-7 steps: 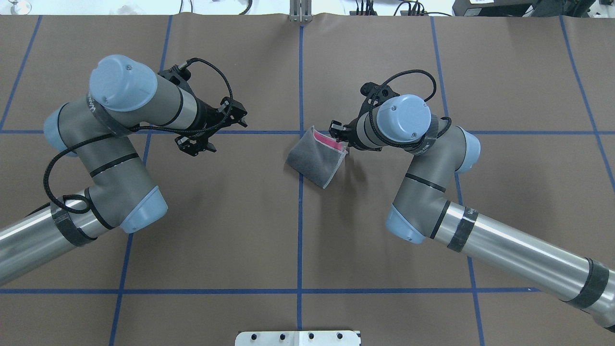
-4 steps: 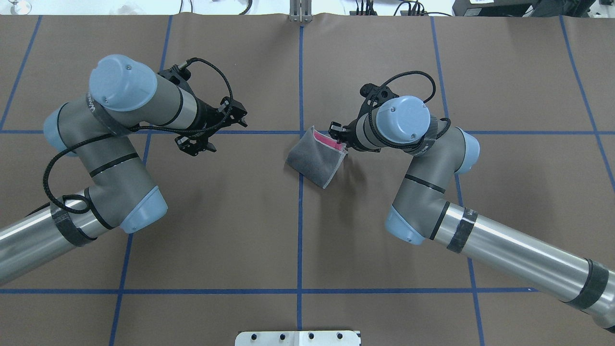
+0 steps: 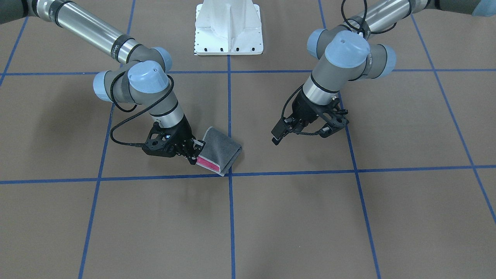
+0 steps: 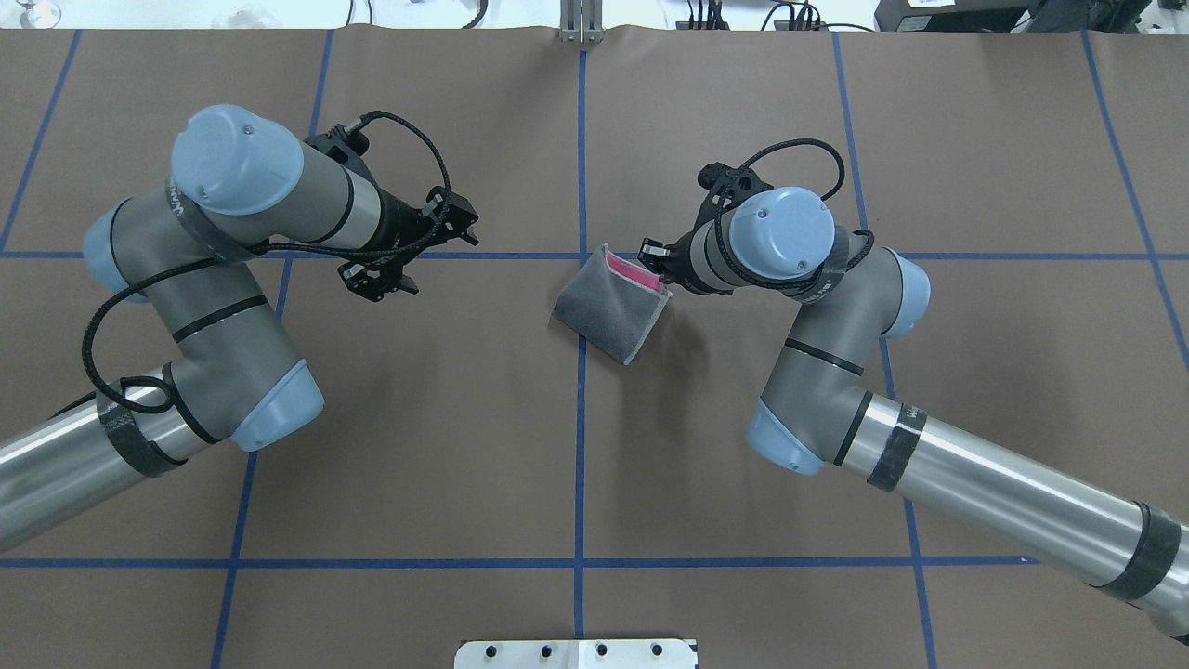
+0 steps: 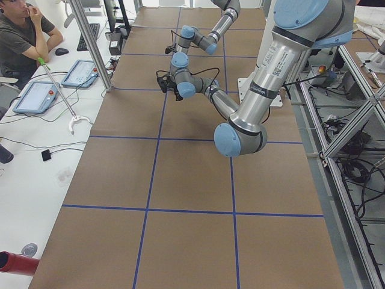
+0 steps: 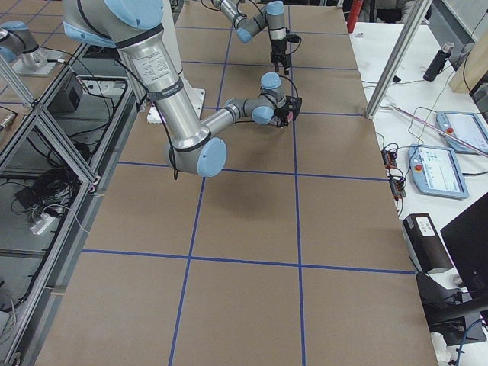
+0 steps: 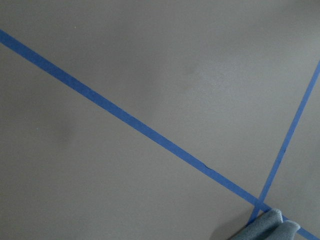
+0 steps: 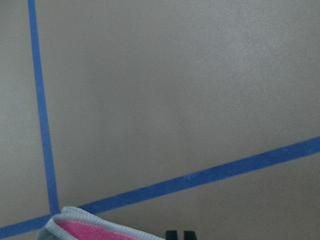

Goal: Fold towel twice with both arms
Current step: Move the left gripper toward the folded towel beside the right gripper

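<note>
The towel (image 4: 613, 311) lies on the table (image 4: 464, 446), just robot-side of a tape crossing (image 4: 581, 255). The right gripper (image 4: 661, 267) is at the towel's right edge. The left gripper (image 4: 437, 260) is well apart to the towel's left. The pedestal base (image 4: 576, 653) stands well apart from the towel, on the robot's side.

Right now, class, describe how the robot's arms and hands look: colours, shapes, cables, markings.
The left arm and right arm: silver tubes, grey joints, light blue caps, dark bands with lettering, black cables. Left hand and right hand: black, two-fingered.
</note>
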Controlling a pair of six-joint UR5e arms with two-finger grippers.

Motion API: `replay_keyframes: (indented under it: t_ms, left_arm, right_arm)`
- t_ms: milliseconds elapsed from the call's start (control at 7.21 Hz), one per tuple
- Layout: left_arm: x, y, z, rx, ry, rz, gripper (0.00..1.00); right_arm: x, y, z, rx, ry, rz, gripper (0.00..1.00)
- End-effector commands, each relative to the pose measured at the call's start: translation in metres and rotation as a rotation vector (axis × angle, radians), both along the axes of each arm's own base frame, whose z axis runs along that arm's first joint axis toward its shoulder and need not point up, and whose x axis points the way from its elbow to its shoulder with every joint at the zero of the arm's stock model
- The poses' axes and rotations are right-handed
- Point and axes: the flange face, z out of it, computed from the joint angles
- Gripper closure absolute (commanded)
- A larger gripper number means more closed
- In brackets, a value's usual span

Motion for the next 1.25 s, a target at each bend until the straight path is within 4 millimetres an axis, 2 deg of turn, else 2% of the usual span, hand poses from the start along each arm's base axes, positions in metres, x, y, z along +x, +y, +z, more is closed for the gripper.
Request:
replay_keyframes:
  t_ms: [0,277,555,1110]
  left_arm:
    - [0.000,0.000,-0.001,0.001,0.001,0.000,0.00]
    - [0.001,0.001,-0.001,0.001,0.001,0.001,0.00]
    - [0.001,0.000,-0.006,0.004,0.006,0.001,0.00]
    - [0.002,0.000,-0.007,0.005,0.007,0.001,0.00]
  right_arm:
    - [0.005,0.004,-0.003,0.005,-0.009,-0.004,1.00]
    - [0.013,0.008,-0.004,0.010,-0.018,-0.007,1.00]
    - [0.022,0.015,-0.017,0.001,-0.003,-0.013,1.00]
    - [0.012,0.019,-0.014,-0.001,0.019,-0.019,1.00]
